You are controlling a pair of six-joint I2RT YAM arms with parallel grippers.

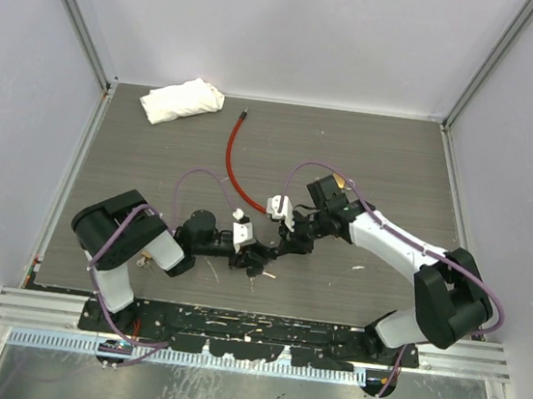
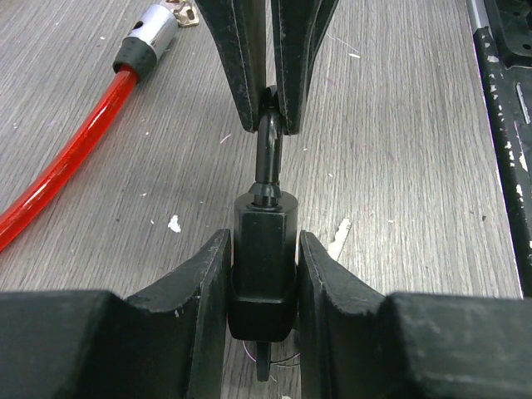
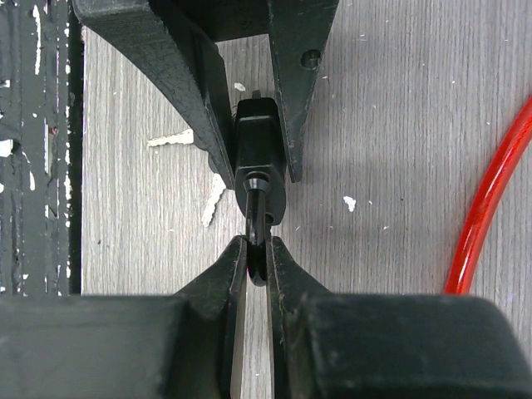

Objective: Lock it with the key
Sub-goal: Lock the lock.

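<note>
A black lock body (image 2: 264, 249) is clamped between the fingers of my left gripper (image 2: 264, 245), just above the table. From its end sticks the key (image 2: 268, 145), whose black head is pinched by my right gripper (image 3: 256, 248). In the right wrist view the key (image 3: 258, 224) runs straight into the lock (image 3: 259, 137). From above, the left gripper (image 1: 243, 252) and the right gripper (image 1: 277, 247) meet tip to tip near the table's front middle, with the lock (image 1: 259, 253) between them. The lock's red cable (image 1: 233, 161) lies loose on the table, and its metal end (image 2: 153, 31) is apart from the lock.
A white crumpled cloth (image 1: 181, 101) lies at the back left. The red cable (image 2: 62, 166) curves along the left of the left wrist view. The black base rail (image 2: 507, 125) runs close beside the grippers. Small white flecks (image 3: 213, 199) dot the wood surface.
</note>
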